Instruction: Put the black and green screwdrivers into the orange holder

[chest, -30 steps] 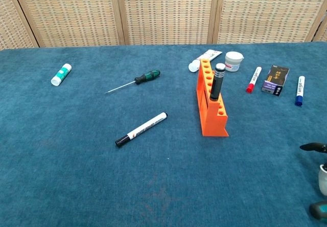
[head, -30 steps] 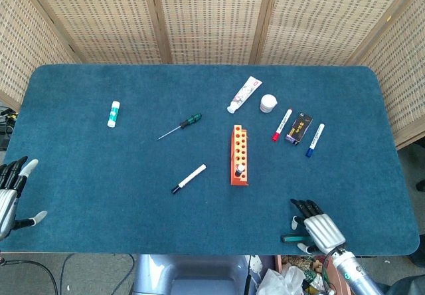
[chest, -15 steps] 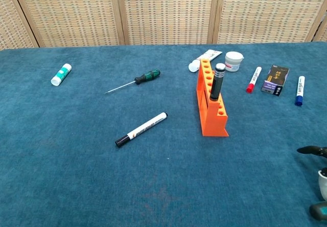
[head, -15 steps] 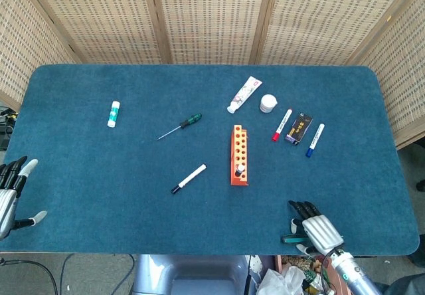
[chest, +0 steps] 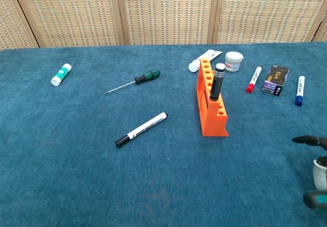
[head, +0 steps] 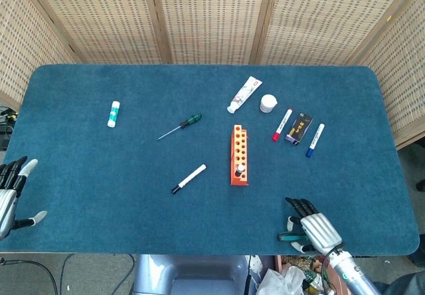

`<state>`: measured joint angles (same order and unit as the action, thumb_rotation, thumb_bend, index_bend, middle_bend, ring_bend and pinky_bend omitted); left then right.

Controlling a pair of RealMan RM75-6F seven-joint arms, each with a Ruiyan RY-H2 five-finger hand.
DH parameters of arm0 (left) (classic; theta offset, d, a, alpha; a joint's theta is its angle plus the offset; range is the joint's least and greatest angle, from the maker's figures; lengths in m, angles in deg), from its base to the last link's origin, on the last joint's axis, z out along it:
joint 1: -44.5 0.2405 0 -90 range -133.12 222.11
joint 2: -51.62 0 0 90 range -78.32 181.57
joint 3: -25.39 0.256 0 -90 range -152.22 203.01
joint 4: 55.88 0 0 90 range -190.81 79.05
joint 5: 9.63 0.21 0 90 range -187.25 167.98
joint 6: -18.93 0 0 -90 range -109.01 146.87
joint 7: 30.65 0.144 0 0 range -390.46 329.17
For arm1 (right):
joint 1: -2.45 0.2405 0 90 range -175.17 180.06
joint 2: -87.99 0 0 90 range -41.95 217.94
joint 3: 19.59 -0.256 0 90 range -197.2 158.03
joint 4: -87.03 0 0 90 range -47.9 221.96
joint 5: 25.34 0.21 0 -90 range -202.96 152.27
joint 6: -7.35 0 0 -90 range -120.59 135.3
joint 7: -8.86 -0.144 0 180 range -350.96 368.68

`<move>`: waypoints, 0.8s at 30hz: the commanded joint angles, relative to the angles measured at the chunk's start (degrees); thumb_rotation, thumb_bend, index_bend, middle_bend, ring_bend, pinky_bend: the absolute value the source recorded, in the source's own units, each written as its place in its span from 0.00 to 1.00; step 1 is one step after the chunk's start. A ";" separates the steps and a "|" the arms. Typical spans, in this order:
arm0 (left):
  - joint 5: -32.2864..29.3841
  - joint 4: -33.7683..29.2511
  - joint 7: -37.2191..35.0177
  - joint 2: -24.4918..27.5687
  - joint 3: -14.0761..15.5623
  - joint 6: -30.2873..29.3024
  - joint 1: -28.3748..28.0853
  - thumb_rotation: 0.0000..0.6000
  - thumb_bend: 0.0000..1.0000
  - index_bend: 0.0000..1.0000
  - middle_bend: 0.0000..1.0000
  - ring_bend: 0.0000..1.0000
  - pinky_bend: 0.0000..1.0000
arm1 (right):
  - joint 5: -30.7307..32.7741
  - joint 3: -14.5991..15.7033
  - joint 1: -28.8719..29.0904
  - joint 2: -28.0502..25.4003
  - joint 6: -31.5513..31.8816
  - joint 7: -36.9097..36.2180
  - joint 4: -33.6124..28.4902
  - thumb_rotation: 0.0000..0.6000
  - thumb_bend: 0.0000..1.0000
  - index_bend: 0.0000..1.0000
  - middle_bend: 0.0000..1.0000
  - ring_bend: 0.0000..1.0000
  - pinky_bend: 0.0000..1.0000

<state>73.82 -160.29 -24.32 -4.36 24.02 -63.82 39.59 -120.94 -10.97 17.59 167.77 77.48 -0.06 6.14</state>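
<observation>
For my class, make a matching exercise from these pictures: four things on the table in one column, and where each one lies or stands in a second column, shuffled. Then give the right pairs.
Things
1. green and black screwdriver
2. black screwdriver
3. black-capped white marker
4. blue-capped marker

Places
A. standing upright in the orange holder
B. lying furthest right among the items, beside the small dark box
C. lying on the cloth left of the holder, toward the far side
D. lying on the cloth left of the holder, toward the near edge

Pairs: 1-C, 2-A, 3-D, 4-B
</observation>
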 commanded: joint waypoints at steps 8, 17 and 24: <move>0.15 -0.06 -0.42 0.27 0.17 0.39 -0.10 1.00 0.00 0.00 0.00 0.00 0.00 | 2.30 -5.85 2.95 -8.33 2.56 -10.78 -13.07 1.00 0.44 0.61 0.06 0.00 0.00; -0.42 -0.15 -0.99 0.57 0.01 1.08 -0.40 1.00 0.00 0.00 0.00 0.00 0.00 | 7.89 -12.72 6.53 -13.42 0.74 -19.72 -20.23 1.00 0.44 0.62 0.10 0.00 0.00; -0.99 -0.39 -1.03 0.84 -0.08 1.92 -0.79 1.00 0.00 0.00 0.00 0.00 0.00 | 16.28 -19.90 10.84 -15.54 -4.01 -25.24 -24.32 1.00 0.45 0.62 0.13 0.00 0.00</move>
<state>72.90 -160.65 -25.40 -3.51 23.96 -61.95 38.84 -106.87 -28.81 26.86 152.91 75.10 -24.27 -16.91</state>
